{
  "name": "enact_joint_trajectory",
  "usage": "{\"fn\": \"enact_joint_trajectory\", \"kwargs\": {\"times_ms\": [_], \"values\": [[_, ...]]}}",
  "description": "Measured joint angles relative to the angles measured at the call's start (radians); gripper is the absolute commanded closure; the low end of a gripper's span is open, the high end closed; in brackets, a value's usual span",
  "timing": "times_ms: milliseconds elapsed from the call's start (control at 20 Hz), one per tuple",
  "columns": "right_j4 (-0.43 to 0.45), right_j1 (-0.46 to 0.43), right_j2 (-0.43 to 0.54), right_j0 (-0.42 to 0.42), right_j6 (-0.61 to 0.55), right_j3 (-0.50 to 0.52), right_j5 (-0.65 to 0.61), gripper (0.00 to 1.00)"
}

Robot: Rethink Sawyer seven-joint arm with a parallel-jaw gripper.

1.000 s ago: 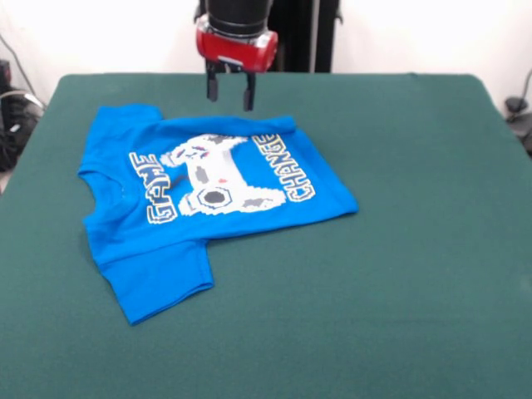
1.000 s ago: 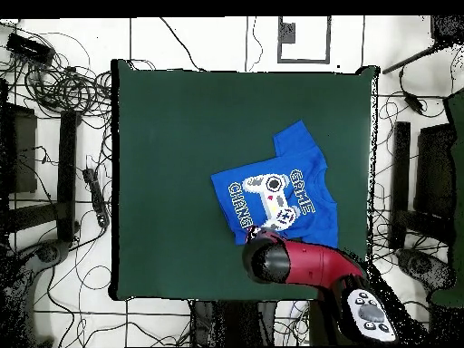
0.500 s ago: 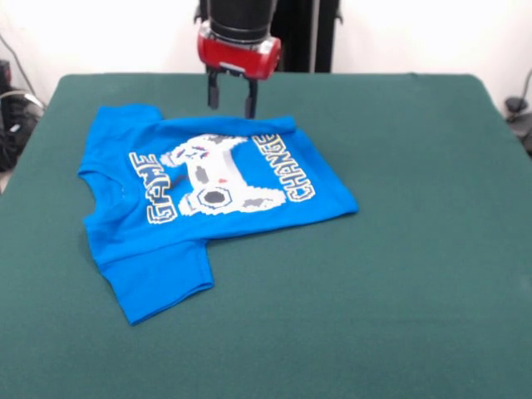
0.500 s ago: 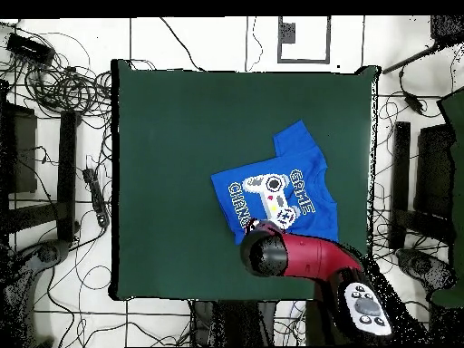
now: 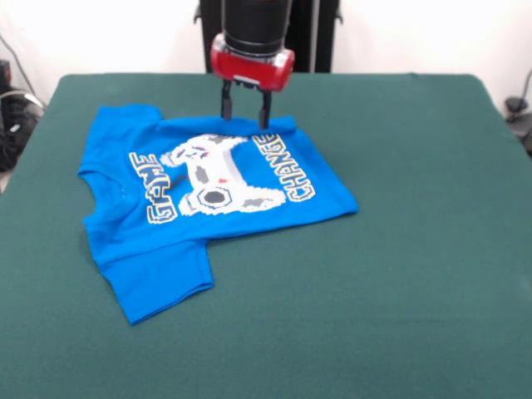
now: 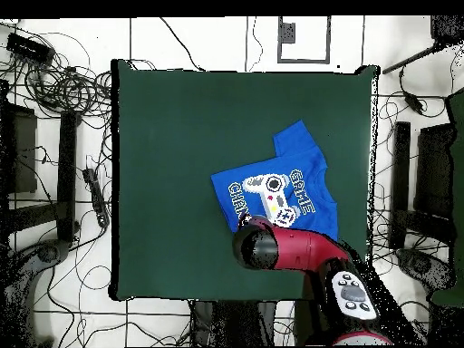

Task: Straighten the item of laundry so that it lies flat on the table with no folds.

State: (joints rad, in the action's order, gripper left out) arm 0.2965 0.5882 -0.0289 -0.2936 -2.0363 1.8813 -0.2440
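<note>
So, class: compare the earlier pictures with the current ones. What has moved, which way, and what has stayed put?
The red and black arm's tool has come down and shifted slightly rightward in the front view. Its open fingers now hang just over the far edge of the bright blue T-shirt with the game controller print. Nothing has been gripped or released. The shirt lies unchanged on the dark green felt table, one sleeve folded under.

The table (image 5: 416, 249) has a dark green, felt-like top, broad and rectangular. Only one thing lies on it: a small bright blue T-shirt (image 5: 166, 241) with a white-and-grey game controller print and "GAME CHANGER" lettering. The shirt rests print-up toward one side of the top, its near sleeve spread out, its body partly folded, so it looks short and uneven.
</note>
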Motion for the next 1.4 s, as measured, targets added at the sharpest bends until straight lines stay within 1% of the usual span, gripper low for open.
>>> {"fn": "enact_joint_trajectory", "kwargs": {"times_ms": [500,950,1400], "values": [[-0.007,-0.057,0.0,0.028,0.0,0.0,0.014,0.0],[-0.007,-0.125,-0.002,0.03,0.0,-0.001,0.086,0.0],[-0.008,-0.128,-0.005,0.027,0.0,0.012,0.127,0.0]]}}
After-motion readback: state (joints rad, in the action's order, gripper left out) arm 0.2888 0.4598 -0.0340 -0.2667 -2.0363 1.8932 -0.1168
